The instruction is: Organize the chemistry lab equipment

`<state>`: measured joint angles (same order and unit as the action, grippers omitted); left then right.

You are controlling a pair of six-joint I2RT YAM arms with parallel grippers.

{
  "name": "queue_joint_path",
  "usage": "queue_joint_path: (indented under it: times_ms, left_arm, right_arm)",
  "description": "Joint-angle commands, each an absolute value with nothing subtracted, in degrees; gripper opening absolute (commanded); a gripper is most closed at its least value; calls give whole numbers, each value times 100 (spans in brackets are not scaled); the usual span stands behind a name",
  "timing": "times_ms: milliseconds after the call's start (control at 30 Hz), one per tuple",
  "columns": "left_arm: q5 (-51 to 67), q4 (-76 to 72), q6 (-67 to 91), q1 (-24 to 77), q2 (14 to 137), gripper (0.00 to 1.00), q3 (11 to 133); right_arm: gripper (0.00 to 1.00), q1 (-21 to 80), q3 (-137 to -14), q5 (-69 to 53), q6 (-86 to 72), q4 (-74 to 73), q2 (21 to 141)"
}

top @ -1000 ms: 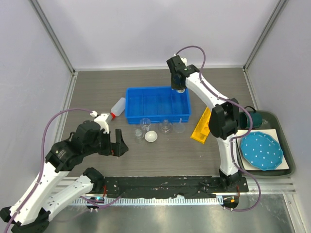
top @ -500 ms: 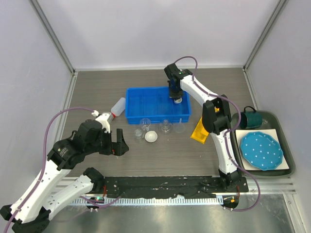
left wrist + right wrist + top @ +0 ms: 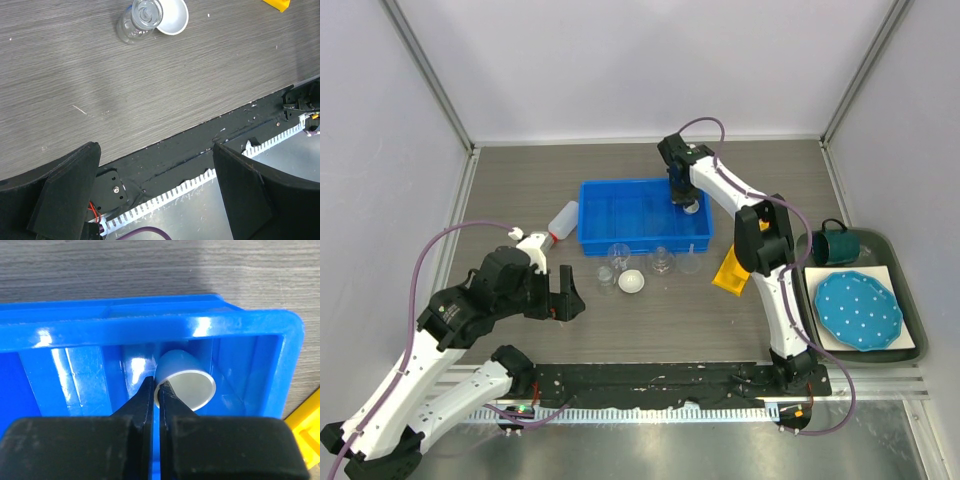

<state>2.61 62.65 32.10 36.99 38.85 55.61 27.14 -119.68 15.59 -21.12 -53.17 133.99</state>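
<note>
While left jaws gape, right jaws pinch a small white dish (image 3: 187,385) by its rim.

No readable text — no labels, no numbers

Tallied from my remote station: one blue bin (image 3: 620,215) at centre frame; two dishes, one small white dish (image 3: 631,282) on the table below it and a second (image 3: 184,382) inside it; four clear glass pieces (image 3: 618,253) (image 3: 607,276) (image 3: 661,262) (image 3: 690,263) along the bin's lower edge, as best I can make out; one red-capped squeeze bottle (image 3: 563,220) at its left; one yellow rack (image 3: 732,266); and, at right, one dark tray (image 3: 916,325), one teal mug (image 3: 837,243) and one blue dotted plate (image 3: 858,308).
</note>
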Motion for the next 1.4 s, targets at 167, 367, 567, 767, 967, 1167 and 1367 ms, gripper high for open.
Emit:
queue_joint_path:
  times_ms: [167,367,567,767,967,1167,1367]
  left_arm:
    - [193,6231,3147,3674,3876,100,5678]
    - [202,6179,3111,3674,3902,100,5669]
    - [202,6161,3059,3674,3911,100,5722]
    - [237,6144,3041,3674,3885,100,5704]
    - [299,6161,2988,3674,3911,100,5809]
    - [299,6161,2988,3674,3920,100,5854]
    - [264,6108,3050,3674,3867,100,5801]
  right_arm:
    - [13,2698,-12032,1696,-2065,-5335,13404]
    - [30,2707,-12155,1714,-2057,-5396,13035]
    - [37,2777,-12331,1933,-2022,-5572,12474]
    - [38,3242,-11823,2381,-1986,-5450,11245]
    - [48,3971,-9926,2172,-2197,-4460,9574]
    - [54,4403,-7114,1381,-3338,-2869,7473]
    - [54,5132,-4977,1380,-4850,-1638,6487]
